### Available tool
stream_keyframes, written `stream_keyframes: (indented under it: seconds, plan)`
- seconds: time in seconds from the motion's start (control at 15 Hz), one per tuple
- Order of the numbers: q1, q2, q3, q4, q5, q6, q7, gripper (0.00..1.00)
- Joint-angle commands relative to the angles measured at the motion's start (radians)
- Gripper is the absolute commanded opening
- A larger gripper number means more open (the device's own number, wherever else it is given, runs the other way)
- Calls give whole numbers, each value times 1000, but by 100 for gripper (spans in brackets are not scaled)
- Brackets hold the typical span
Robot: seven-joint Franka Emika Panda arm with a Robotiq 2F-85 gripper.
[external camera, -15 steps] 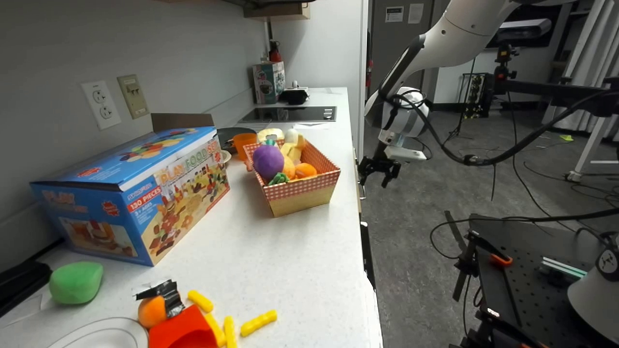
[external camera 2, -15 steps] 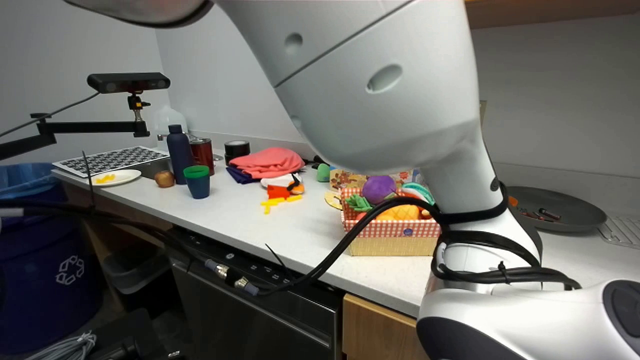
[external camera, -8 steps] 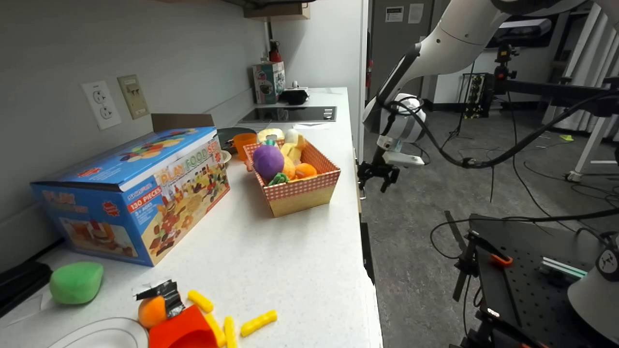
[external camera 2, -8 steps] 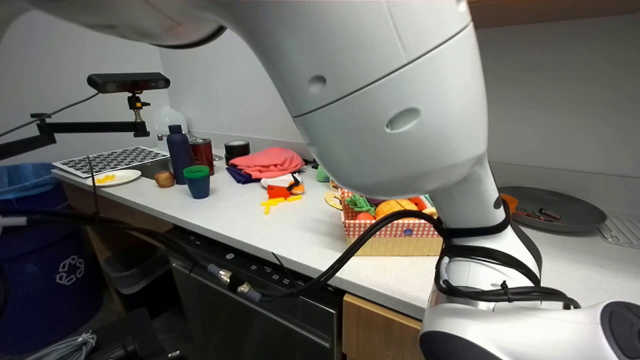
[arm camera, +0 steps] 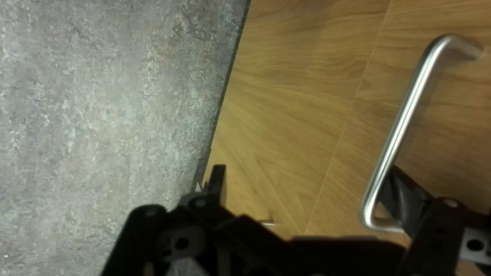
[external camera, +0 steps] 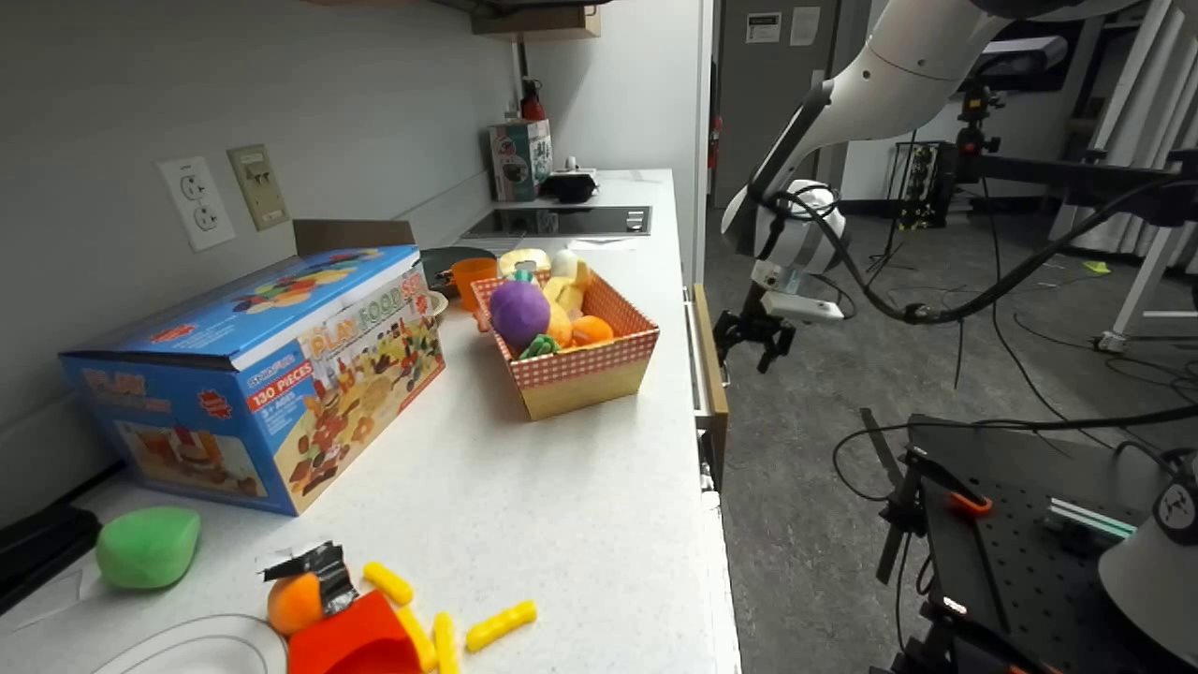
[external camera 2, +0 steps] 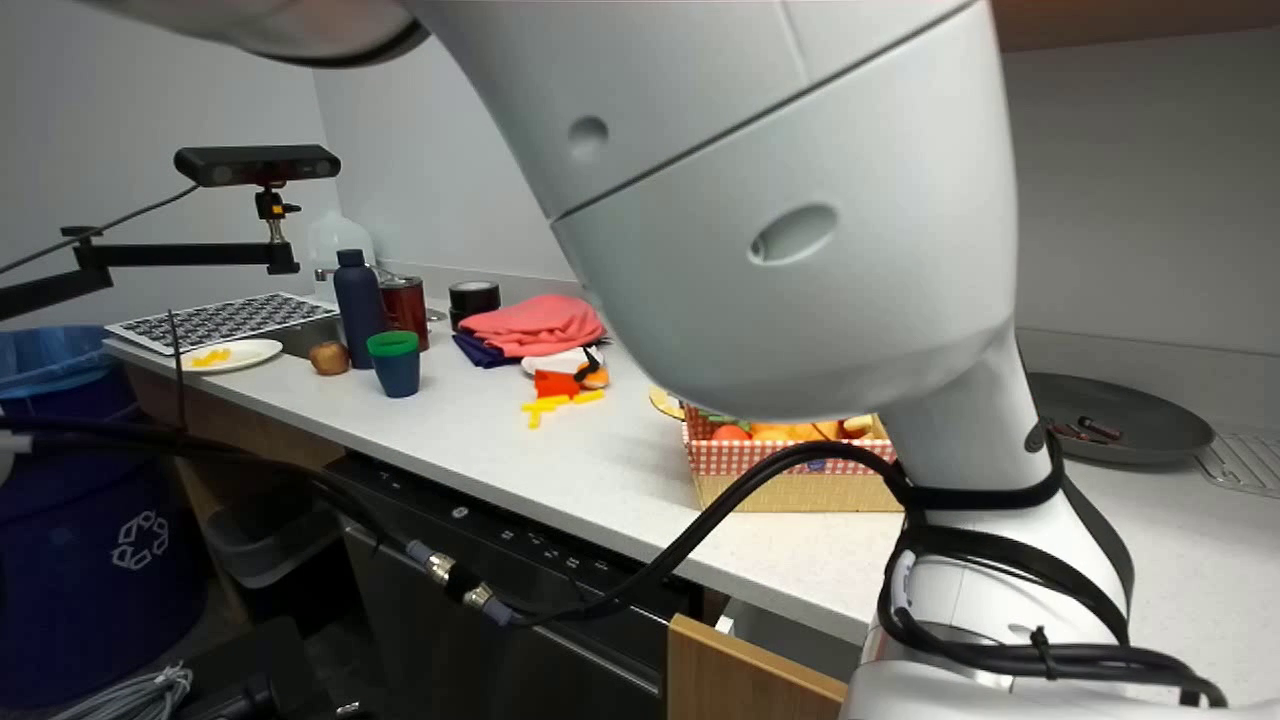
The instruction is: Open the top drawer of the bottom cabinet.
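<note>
The top drawer (external camera: 711, 360) is partly pulled out from the bottom cabinet's white counter (external camera: 580, 524). Its wood-toned front also shows in an exterior view (external camera 2: 750, 675), partly behind the arm. In the wrist view, its silver bar handle (arm camera: 401, 128) sits on the wood front. My gripper (arm camera: 307, 184) is spread open. One finger is hooked behind the handle near its lower end; the other finger stands apart, out in front of the wood fronts. My gripper (external camera: 745, 346) also shows beside the drawer front. It is out of the frame in an exterior view.
A basket of play food (external camera: 590, 384) stands on the counter near the edge. A blue play food box (external camera: 253, 374) stands by the wall. A dark dishwasher (external camera 2: 500, 620) adjoins the drawer. A black cable (external camera 2: 700, 520) loops from the arm. A black table (external camera: 1029, 524) stands opposite.
The top drawer was shut half a second ago and is now partly out. My gripper has moved away from the cabinet along with the drawer front.
</note>
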Motion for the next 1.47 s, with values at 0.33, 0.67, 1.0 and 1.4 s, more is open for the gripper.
stream_keyframes:
  seconds: [0.33,0.67,1.0,1.4]
  plan:
    - [-175,-66,-10,-148,109,20,-131,100]
    - [-202,-172,-16,-240,101,81,-193,100]
    - [-144,-314,-57,-331,-1,171,-162,100]
    - [-66,-474,-92,-399,-192,240,-119,100]
